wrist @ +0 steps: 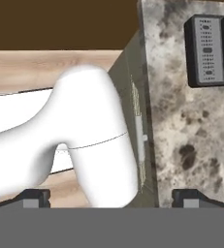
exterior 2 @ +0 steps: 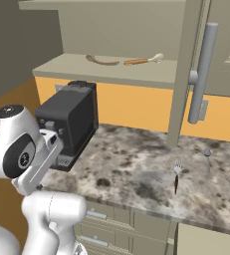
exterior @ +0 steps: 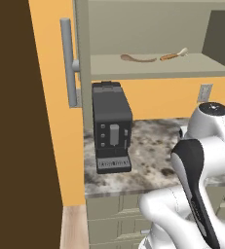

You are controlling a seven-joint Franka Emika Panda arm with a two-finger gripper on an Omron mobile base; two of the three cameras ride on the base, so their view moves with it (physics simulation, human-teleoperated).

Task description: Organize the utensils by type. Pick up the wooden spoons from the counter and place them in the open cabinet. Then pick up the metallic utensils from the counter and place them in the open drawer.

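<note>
At the top of the left base view, the open cabinet point(exterior: 153, 68) shelf holds both wooden spoons point(exterior: 138, 59); fork point(exterior 2: 176, 175) and metal spoon point(exterior 2: 207, 157) lie on the tabletop point(exterior 2: 136, 169). The tool point(wrist: 111, 198) stands spread, empty.

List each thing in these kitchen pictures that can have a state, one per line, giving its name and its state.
Two slim wooden spoons: lying on the cabinet shelf.
Olive-beige wall cabinet: door open.
Silver-tined fork with dark reddish-brown handle: lying flat on the mottled stone counter.
Small all-grey metal spoon: flat on the counter.
Two-finger gripper: open, holding nothing.
</note>
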